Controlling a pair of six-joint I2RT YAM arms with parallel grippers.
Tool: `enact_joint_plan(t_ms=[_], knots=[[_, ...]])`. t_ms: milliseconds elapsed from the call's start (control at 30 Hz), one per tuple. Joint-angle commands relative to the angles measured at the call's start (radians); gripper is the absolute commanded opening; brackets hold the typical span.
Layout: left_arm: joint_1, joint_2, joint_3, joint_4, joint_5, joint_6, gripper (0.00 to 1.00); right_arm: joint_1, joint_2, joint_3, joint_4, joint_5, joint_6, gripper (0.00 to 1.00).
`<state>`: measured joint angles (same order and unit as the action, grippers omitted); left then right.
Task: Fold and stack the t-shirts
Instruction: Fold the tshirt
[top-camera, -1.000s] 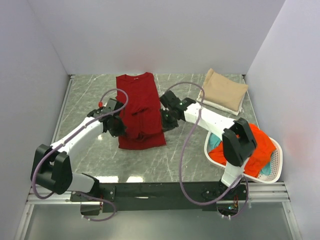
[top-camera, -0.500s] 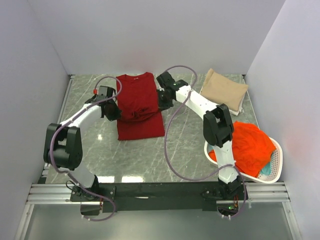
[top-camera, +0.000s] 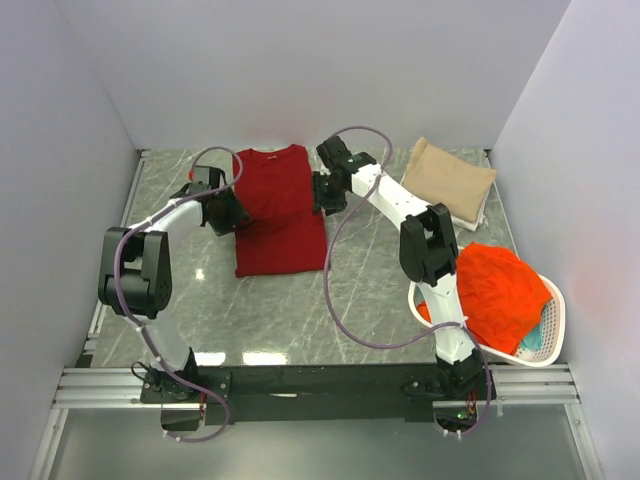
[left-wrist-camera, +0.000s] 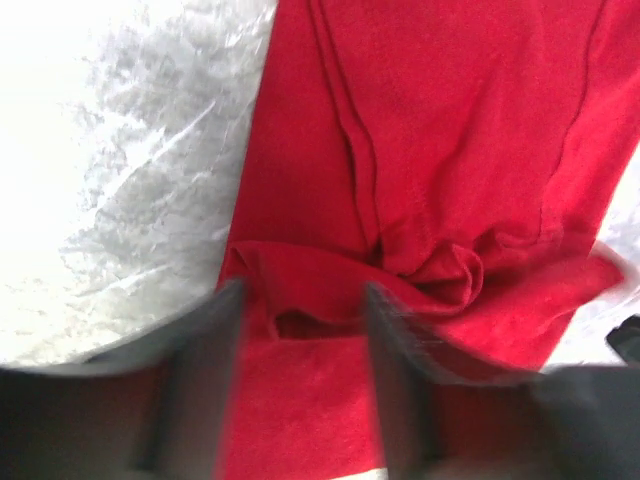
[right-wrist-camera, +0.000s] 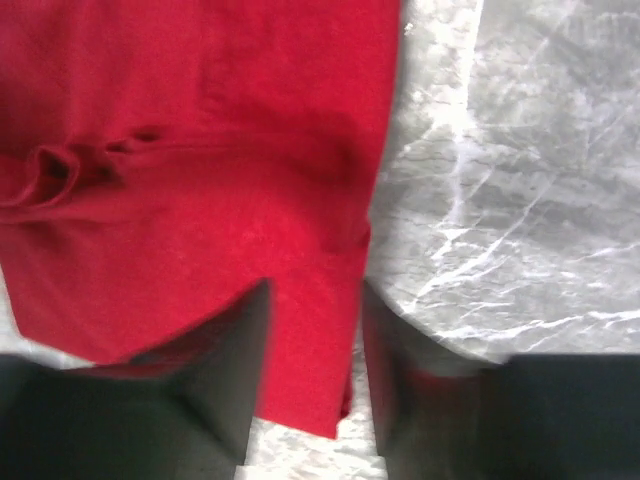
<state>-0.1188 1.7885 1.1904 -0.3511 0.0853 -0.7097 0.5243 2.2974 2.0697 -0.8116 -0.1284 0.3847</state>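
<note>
Top external view puts the dark red t-shirt at the middle back of the tabletop. It is already narrowed to a long strip with its collar towards the far wall, and a rumpled crosswise fold runs about halfway down it. My left pincer sits at the left end of that fold and my right pincer at the right end. In the left wrist view my fingers stand part way spread with red cloth in the gap. The right wrist view shows the same, with my fingers straddling the shirt's edge just beside bare marble. Both pincers look loosened rather than pinching, though blur keeps me from being sure the pads are clear of the cloth. I judge this shirt to be mid-fold: the bunched crease wants flattening, and it is not yet stacked. Off to the right the tan t-shirt lies folded, seemingly on a white layer. Nearer me the orange-red t-shirt and a teal one sit heaped in the white basket, unfolded. So one shirt seems done, one is under way, and at least two are left. I find no readable writing or brand. Anything at the red collar is too small to make out.
</note>
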Motion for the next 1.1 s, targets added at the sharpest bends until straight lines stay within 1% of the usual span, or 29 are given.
enact_joint_plan(t_ms=[0,33,67,133,233,367,400,433,500,533,667,833,1067], knots=[[0.008,-0.032,0.055,0.038,0.015,0.021,0.61,-0.007,-0.021,0.082,-0.009,-0.036,-0.036,0.52],[0.008,-0.041,0.055,0.028,0.005,0.021,0.74,-0.007,-0.032,0.081,-0.001,-0.039,-0.04,0.55],[0.008,-0.064,0.052,0.023,-0.013,0.021,0.79,-0.007,-0.045,0.075,0.005,-0.043,-0.043,0.61],[0.008,-0.11,0.035,0.012,-0.028,0.023,0.84,-0.012,-0.087,0.035,0.022,-0.05,-0.041,0.62],[0.008,-0.181,-0.035,0.02,-0.032,0.021,0.83,-0.015,-0.151,-0.064,0.048,-0.06,-0.037,0.63],[0.008,-0.264,-0.187,0.035,0.001,0.015,0.78,-0.012,-0.234,-0.235,0.095,-0.096,-0.021,0.62],[0.008,-0.277,-0.21,0.038,0.019,0.015,0.77,-0.012,-0.266,-0.306,0.12,-0.109,-0.012,0.61],[0.008,-0.303,-0.259,0.043,0.025,0.007,0.75,-0.014,-0.282,-0.344,0.135,-0.112,-0.007,0.61],[0.008,-0.328,-0.304,0.06,0.04,-0.002,0.71,-0.012,-0.32,-0.443,0.179,-0.132,0.008,0.59],[0.007,-0.349,-0.343,0.064,0.042,-0.008,0.7,-0.01,-0.331,-0.473,0.19,-0.14,0.013,0.59],[0.008,-0.383,-0.422,0.081,0.067,-0.023,0.67,0.002,-0.374,-0.604,0.249,-0.168,0.043,0.54],[0.008,-0.388,-0.489,0.103,0.091,-0.037,0.65,0.02,-0.38,-0.663,0.278,-0.165,0.056,0.5],[0.008,-0.391,-0.514,0.121,0.094,-0.057,0.58,0.04,-0.365,-0.689,0.299,-0.181,0.057,0.45]])
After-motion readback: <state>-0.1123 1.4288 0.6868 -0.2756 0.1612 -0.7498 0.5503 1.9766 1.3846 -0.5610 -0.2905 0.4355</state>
